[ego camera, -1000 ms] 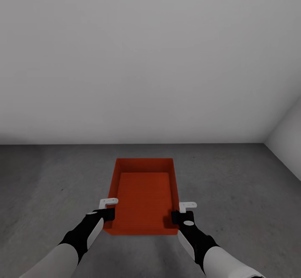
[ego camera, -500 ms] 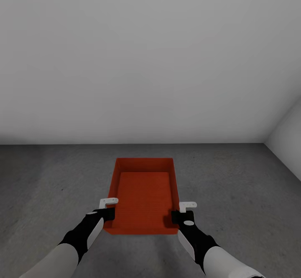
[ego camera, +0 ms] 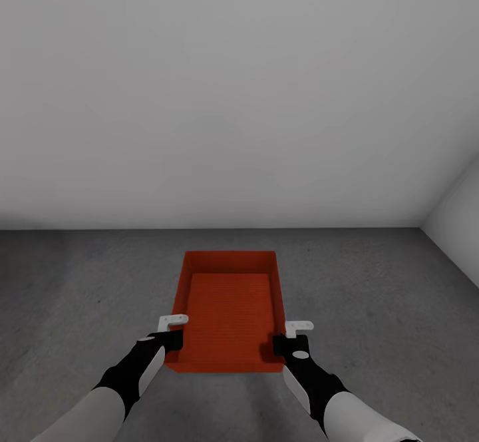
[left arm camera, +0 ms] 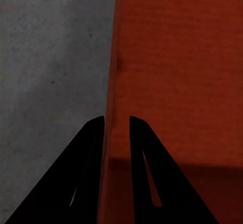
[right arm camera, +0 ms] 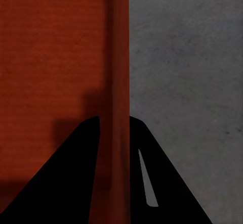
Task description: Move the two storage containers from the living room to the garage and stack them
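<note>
The bin [ego camera: 229, 309] is in the garage, low over the grey floor [ego camera: 372, 295] near the far wall; whether it touches down I cannot tell. The left gripper [ego camera: 174, 341] pinches its left wall and the right gripper [ego camera: 281, 345] its right wall. This looks like the set-down step: next, settle it flat, then release both sides evenly.

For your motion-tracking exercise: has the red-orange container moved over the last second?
No. The container sits the same against the wall-floor seam, both pincers astride its side walls.
</note>
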Tool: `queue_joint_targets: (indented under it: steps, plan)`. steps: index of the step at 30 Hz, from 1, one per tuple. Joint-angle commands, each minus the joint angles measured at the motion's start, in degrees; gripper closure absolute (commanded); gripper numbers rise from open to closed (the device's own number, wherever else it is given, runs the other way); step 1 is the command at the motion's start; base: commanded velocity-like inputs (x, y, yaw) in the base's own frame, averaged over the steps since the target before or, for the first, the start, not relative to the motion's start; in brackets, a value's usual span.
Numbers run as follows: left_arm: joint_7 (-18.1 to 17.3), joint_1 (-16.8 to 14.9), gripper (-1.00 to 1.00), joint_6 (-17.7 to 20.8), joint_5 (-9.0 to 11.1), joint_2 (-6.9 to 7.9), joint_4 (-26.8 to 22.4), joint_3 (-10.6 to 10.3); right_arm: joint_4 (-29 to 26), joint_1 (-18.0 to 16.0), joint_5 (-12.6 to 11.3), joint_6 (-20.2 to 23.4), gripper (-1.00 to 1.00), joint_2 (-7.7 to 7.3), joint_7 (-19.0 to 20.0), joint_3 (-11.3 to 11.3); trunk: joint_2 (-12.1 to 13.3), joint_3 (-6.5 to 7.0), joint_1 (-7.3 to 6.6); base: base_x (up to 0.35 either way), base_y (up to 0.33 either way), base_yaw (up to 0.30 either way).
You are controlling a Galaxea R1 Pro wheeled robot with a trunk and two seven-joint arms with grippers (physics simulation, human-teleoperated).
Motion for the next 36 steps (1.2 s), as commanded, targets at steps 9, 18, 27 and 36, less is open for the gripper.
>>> queue_joint_targets:
  steps: [9,18,27,36]
  plan:
    - [0.8,-0.1,1.0,-2.1,-0.2,0.18,-0.3,0.9,0.1,0.0,-1.8,0.1,1.0,-0.08,-0.2,1.3,-3.2,-1.49,1.76,0.0,0.0,0.0]
    - [0.8,-0.1,1.0,-2.1,-0.2,0.13,-0.2,1.0,0.1,0.0,-1.8,0.1,1.0,-0.08,-0.1,1.4,-6.8,-3.1,3.73,0.0,0.0,0.0]
    - [0.8,-0.1,1.0,-2.1,-0.3,0.05,-0.2,1.0,0.1,0.0,-1.8,0.1,1.0,-0.08,-0.1,1.4,-10.5,-4.72,5.71,0.0,0.0,0.0]
    - [0.8,-0.1,1.0,-2.0,-0.3,0.05,-0.1,1.0,0.1,0.0,-1.8,0.0,1.0,-0.08,-0.1,1.4,-14.1,-6.34,7.69,0.0,0.0,0.0]
